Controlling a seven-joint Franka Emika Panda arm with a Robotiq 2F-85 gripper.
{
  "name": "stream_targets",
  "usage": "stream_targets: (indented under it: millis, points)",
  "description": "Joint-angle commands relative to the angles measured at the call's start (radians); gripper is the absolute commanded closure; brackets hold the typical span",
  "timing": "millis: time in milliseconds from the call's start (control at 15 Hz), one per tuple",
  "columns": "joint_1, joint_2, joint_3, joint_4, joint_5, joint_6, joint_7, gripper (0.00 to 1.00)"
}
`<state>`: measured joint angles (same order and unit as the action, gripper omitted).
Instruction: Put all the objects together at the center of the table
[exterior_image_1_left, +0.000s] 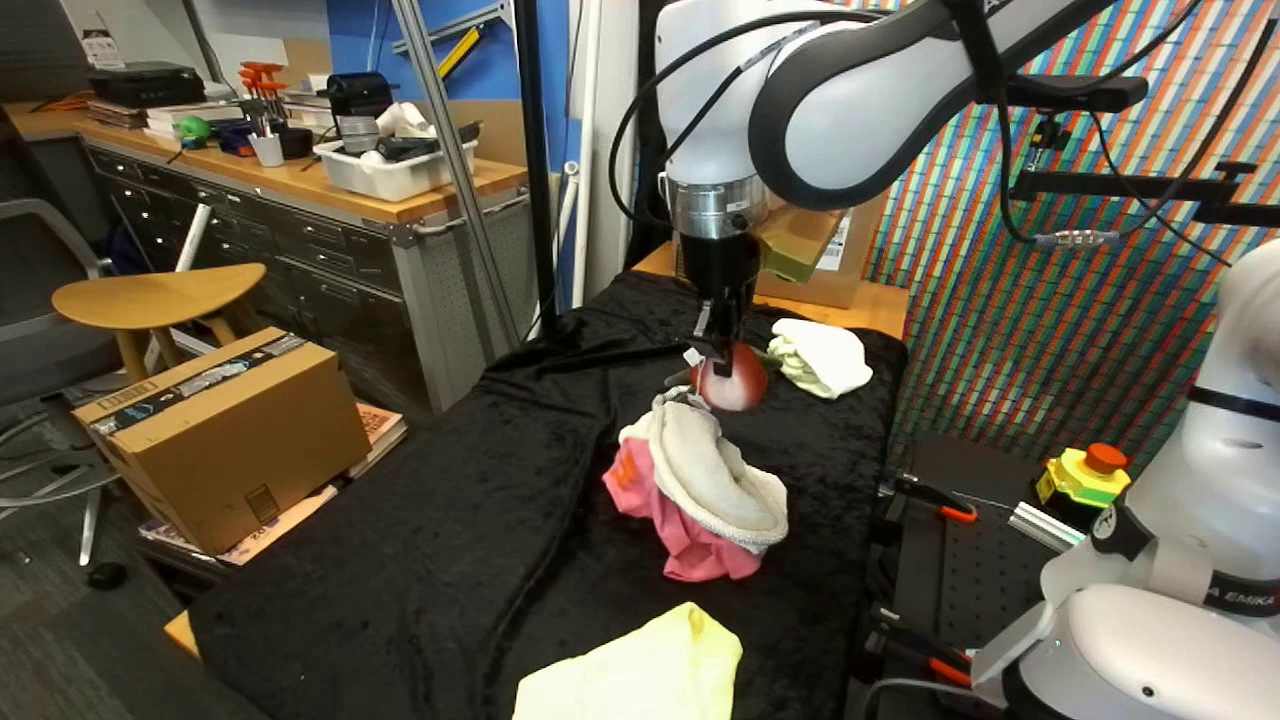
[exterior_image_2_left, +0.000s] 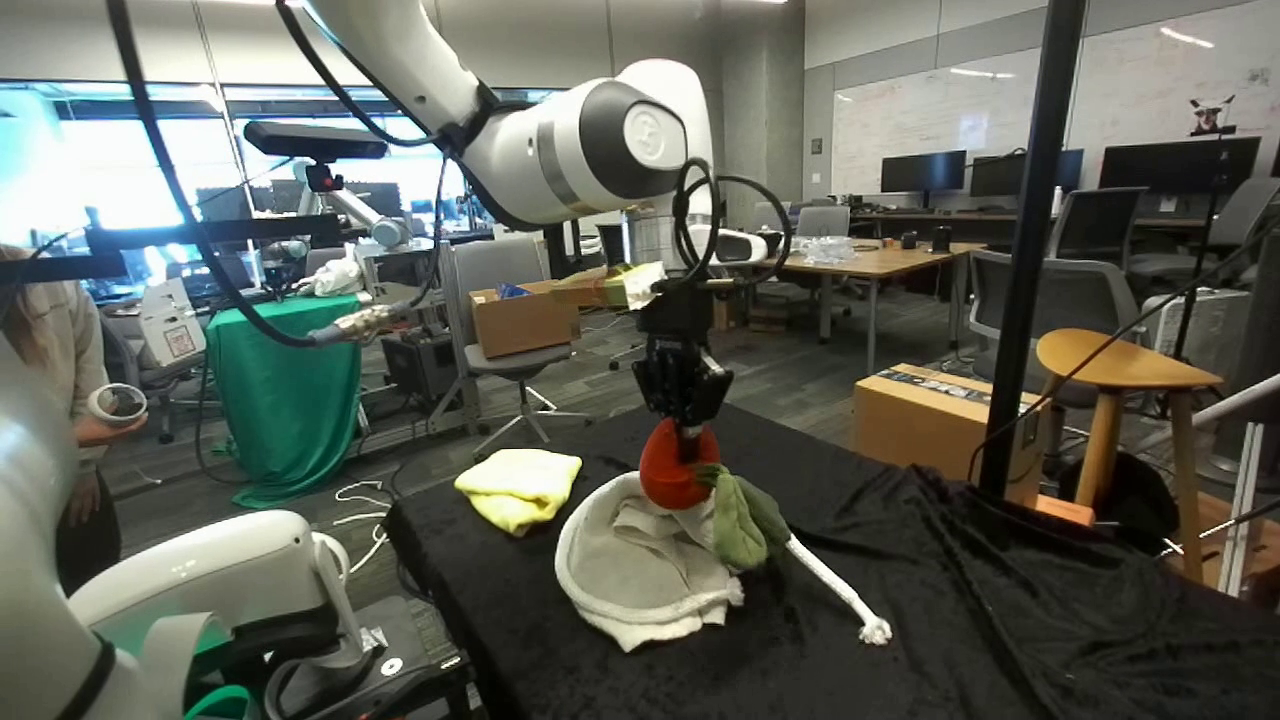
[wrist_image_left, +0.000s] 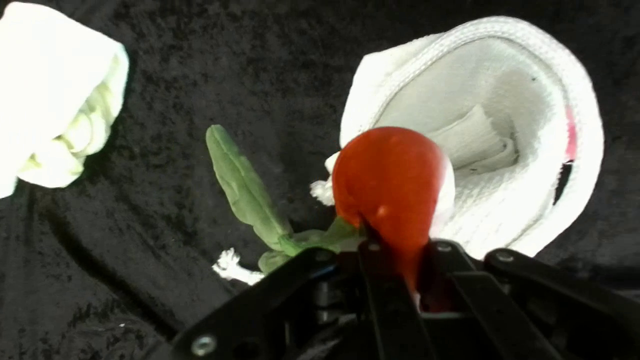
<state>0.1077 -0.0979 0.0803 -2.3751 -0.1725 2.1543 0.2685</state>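
Note:
My gripper (wrist_image_left: 407, 250) is shut on the red-orange round toy (wrist_image_left: 390, 175), pinching its narrow part. Green leaves (wrist_image_left: 250, 195) trail from the toy. It hangs at the edge of a pile on the black-draped table (exterior_image_1_left: 420, 560); whether it touches the pile I cannot tell. In that pile a white cloth (exterior_image_1_left: 700, 460) lies over the pink cloth (exterior_image_1_left: 690, 545), with the white rope loop (wrist_image_left: 585, 100) around on top. Another white cloth (exterior_image_1_left: 820, 355) rests apart, towards the table's far end. The pale yellow cloth (exterior_image_1_left: 640, 670) lies at the near end, also visible as a yellow cloth (exterior_image_2_left: 520, 488).
Behind the arm, a cardboard box (exterior_image_1_left: 840, 265) stands at the table's far end. White robot parts (exterior_image_1_left: 1160, 640) and a yellow-red button box (exterior_image_1_left: 1085, 478) sit along one long side. A black post (exterior_image_2_left: 1035, 260) rises by the opposite side, near a floor-level box (exterior_image_1_left: 220, 430).

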Motion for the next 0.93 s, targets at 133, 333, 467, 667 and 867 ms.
stream_targets:
  millis: [133, 333, 467, 667, 867]
  points:
    - [0.03, -0.017, 0.04, -0.046, 0.218, 0.015, -0.057, 0.97]
    - [0.036, 0.019, 0.048, -0.033, 0.309, -0.006, -0.087, 0.97]
    - [0.034, 0.051, 0.054, -0.024, 0.311, 0.022, -0.064, 0.97]
    - [0.022, 0.114, 0.05, 0.0, 0.246, 0.084, -0.002, 0.97]
    - [0.004, 0.189, 0.025, 0.041, 0.17, 0.143, 0.082, 0.97]
